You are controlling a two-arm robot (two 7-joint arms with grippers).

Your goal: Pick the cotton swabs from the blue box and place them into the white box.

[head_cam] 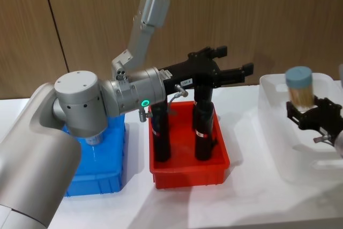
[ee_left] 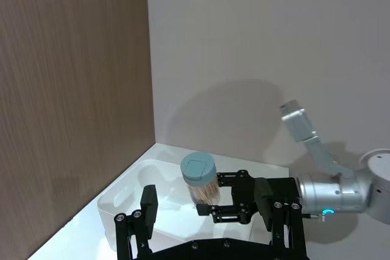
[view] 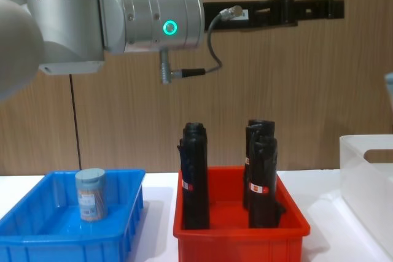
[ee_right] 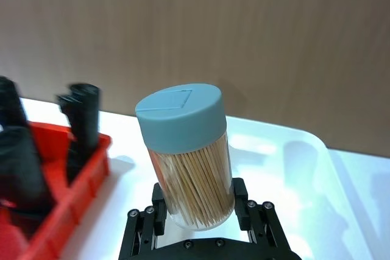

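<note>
Closest to my right wrist camera sits a jar of cotton swabs [ee_right: 186, 150], its blue-grey lid on top and its clear body packed with tan sticks. My right gripper [head_cam: 305, 113] is clenched on it near the base. I see the jar held upright over the white box [head_cam: 278, 148] at the table's right side. Over in the blue box [view: 123, 237] a second jar [view: 91, 194] stands upright. Between the two boxes, the red bin [view: 239, 243] holds black rolls [view: 195, 176] standing on end. My left gripper [head_cam: 235, 61] hangs above that bin, jaws spread, holding nothing.
</note>
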